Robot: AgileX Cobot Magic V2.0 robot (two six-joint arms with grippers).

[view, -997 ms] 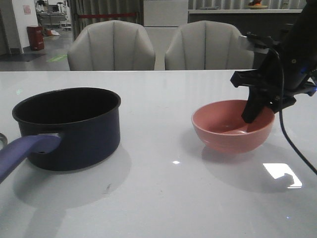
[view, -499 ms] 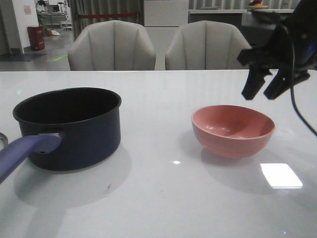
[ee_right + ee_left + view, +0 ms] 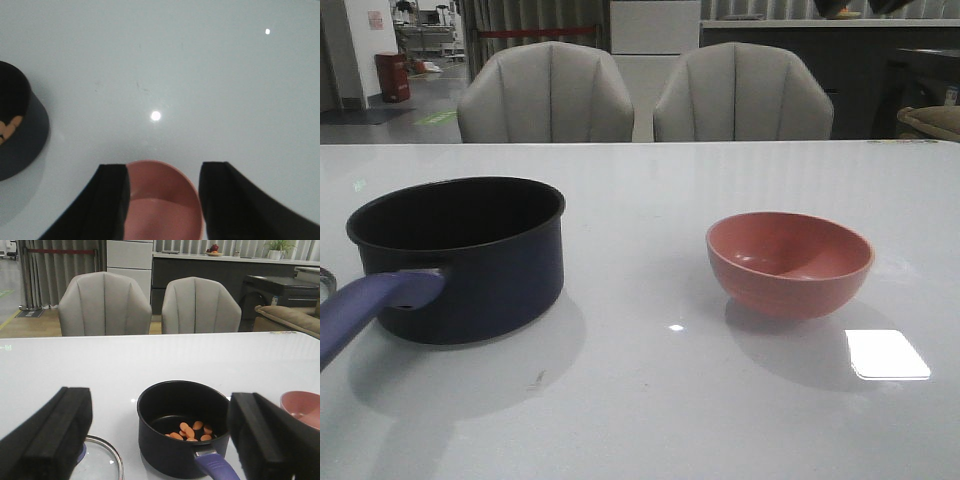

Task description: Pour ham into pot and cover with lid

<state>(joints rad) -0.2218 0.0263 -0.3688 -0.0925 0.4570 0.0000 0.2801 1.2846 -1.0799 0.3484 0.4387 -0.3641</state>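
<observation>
1. Orange-pink ham (image 3: 189, 430) is already lying on the floor of the pot (image 3: 181, 426), so the pour looks done and covering is what is left.
2. The lid (image 3: 100, 460) is resting flat on the white table (image 3: 650, 200), close beside the pot, on the opposite side from the pink bowl (image 3: 790, 262); only part of its metal rim and glass is showing in the left wrist view.
3. The left gripper (image 3: 159, 437) is hanging empty with its jaws spread wide, facing the pot, and the lid is sitting just under its nearer finger (image 3: 47, 440).
4. The right gripper (image 3: 162, 200) is only partly open and holding nothing, hovering above the bowl, well apart from the lid.
5. The left arm is therefore looking the nearer one; I judge it needs a short shift sideways and down onto the knob, which is mostly hidden.
6. The pot's purple handle (image 3: 370, 305) is pointing toward the robot.
</observation>
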